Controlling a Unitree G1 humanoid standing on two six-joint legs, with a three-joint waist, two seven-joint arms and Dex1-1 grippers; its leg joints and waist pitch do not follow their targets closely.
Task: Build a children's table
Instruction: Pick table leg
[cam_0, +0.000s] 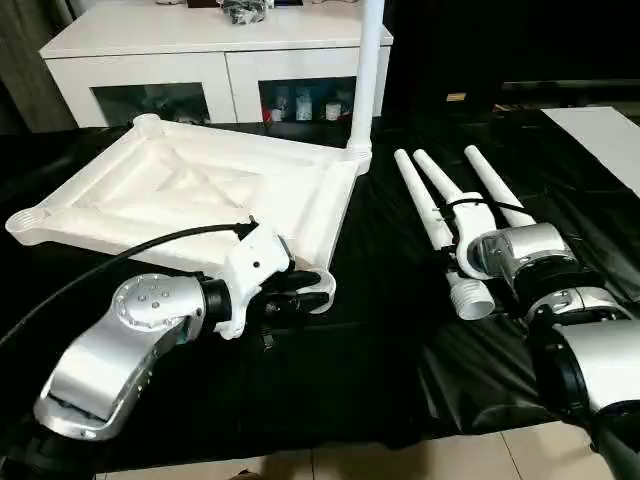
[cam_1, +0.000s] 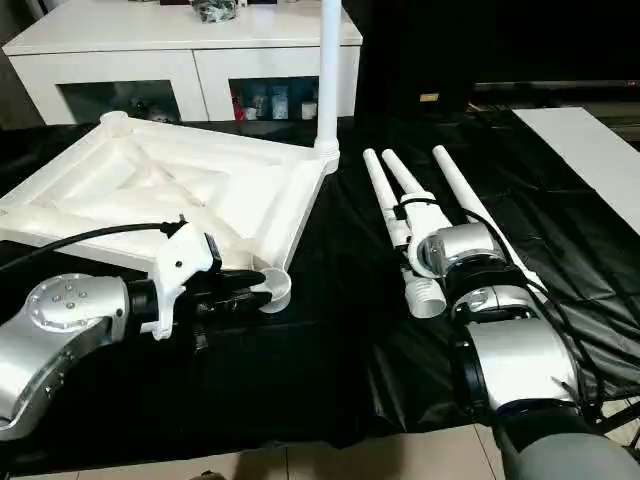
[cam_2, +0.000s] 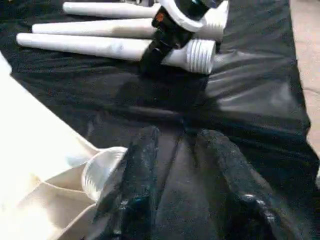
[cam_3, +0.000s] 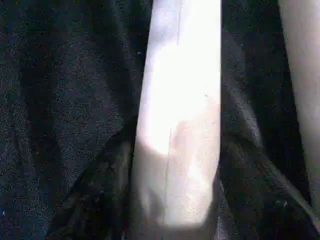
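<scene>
The tabletop (cam_0: 190, 190) lies upside down on the black-covered worktop (cam_0: 380, 350), on the robot's left, its X-ribbed underside facing up. One white leg (cam_0: 368, 70) already stands upright in the far corner socket nearest the middle of the worktop. The near corner socket (cam_1: 270, 288) hangs out over the black cover, open and unfilled.

The left gripper (cam_2: 175, 170) sits just beside that near socket, its two black fingers (cam_2: 137, 185) apart with only the black cover between them; one finger lies close against the socket's rim, but contact cannot be told.

To the right of the tabletop three loose legs (cam_0: 440, 200) lie side by side on the cover, thin ends pointing away from the robot, and at least one ribbed, threaded end (cam_2: 200, 55) toward it. The right gripper (cam_3: 175, 200) is down over the leftmost leg, with a black finger on each side of the tube. The fingers straddle it closely, yet whether they press it cannot be told.

Behind the worktop stands a white cabinet (cam_0: 210, 70) with glass doors, with small items inside and dark objects on its top. A pale panel (cam_0: 600, 140) lies at the far right edge of the cover. A black cable (cam_0: 120, 255) runs across the tabletop's near edge to the left wrist. Pale floor tiles (cam_0: 400, 460) show along the near edge.
</scene>
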